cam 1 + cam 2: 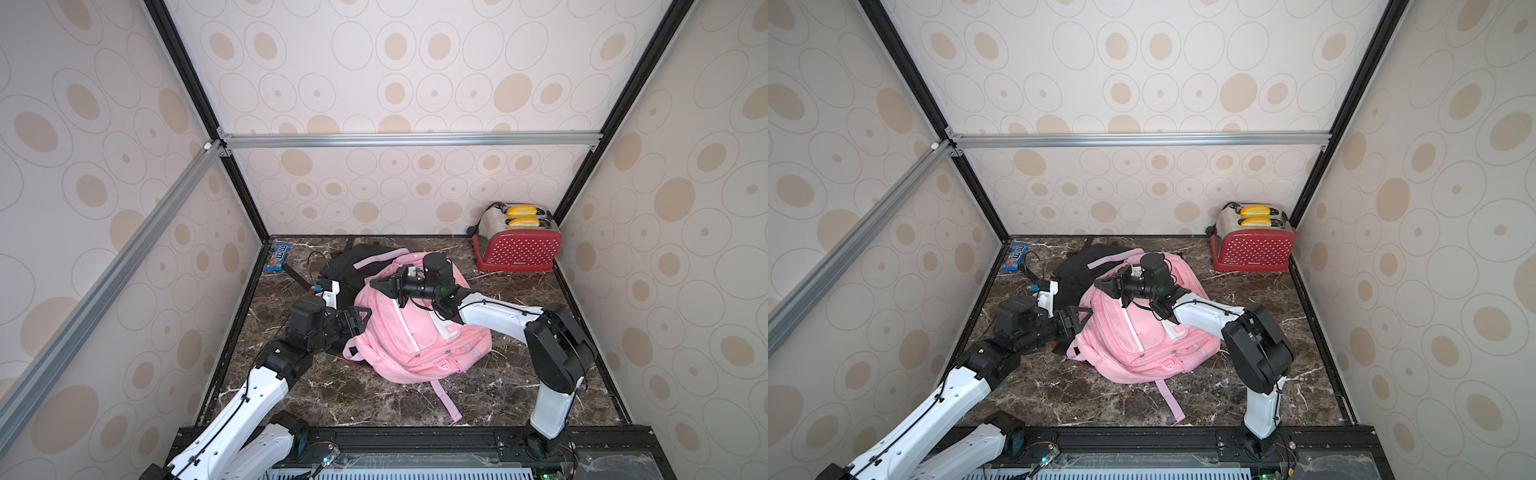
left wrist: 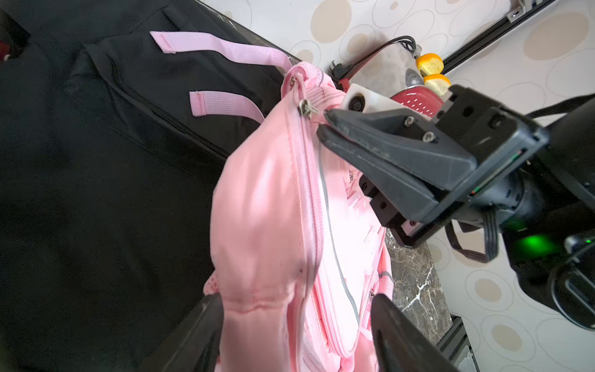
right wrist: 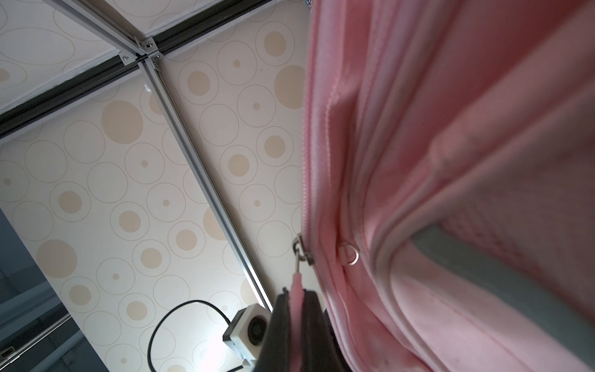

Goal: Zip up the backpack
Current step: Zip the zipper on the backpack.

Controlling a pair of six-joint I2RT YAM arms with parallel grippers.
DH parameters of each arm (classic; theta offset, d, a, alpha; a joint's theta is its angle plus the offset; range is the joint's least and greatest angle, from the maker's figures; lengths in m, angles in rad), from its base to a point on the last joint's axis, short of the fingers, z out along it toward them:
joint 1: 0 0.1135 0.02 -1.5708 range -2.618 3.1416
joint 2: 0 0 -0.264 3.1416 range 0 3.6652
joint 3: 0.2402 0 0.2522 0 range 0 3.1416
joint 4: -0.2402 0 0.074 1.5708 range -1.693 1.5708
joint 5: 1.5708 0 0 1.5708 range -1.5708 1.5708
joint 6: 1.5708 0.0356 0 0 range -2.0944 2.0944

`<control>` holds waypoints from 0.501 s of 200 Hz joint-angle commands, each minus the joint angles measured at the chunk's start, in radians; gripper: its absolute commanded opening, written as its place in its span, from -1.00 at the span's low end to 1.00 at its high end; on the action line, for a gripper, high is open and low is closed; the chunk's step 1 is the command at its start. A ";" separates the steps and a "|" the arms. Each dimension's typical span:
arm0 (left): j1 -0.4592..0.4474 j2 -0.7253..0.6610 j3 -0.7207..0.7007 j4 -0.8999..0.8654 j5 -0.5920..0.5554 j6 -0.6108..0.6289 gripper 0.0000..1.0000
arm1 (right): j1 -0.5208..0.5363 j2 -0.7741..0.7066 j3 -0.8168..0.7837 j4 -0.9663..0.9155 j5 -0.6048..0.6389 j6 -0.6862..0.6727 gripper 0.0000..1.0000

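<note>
The pink backpack (image 1: 415, 332) (image 1: 1142, 332) lies in the middle of the marble tabletop, partly over a black bag. My right gripper (image 1: 371, 282) (image 1: 1096, 284) (image 2: 323, 124) hovers over its far left top and is shut (image 3: 296, 294) on the pink zipper pull tab (image 3: 296, 286). The tab hangs from the metal slider (image 3: 301, 248) (image 2: 304, 108). My left gripper (image 1: 365, 313) (image 1: 1086, 311) (image 2: 296, 302) is at the backpack's left edge. It is open, and its two fingers stand wide on either side of a fold of pink fabric (image 2: 264, 209).
A black bag (image 1: 357, 266) lies behind and under the backpack at the back left. A red toaster (image 1: 517, 245) with yellow bread stands in the back right corner. A blue candy packet (image 1: 277, 257) lies at the back left wall. Enclosure walls surround the table.
</note>
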 commanded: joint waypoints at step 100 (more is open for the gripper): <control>-0.004 0.140 0.040 0.111 0.003 0.021 0.22 | 0.087 -0.144 -0.084 0.050 0.013 -0.044 -1.00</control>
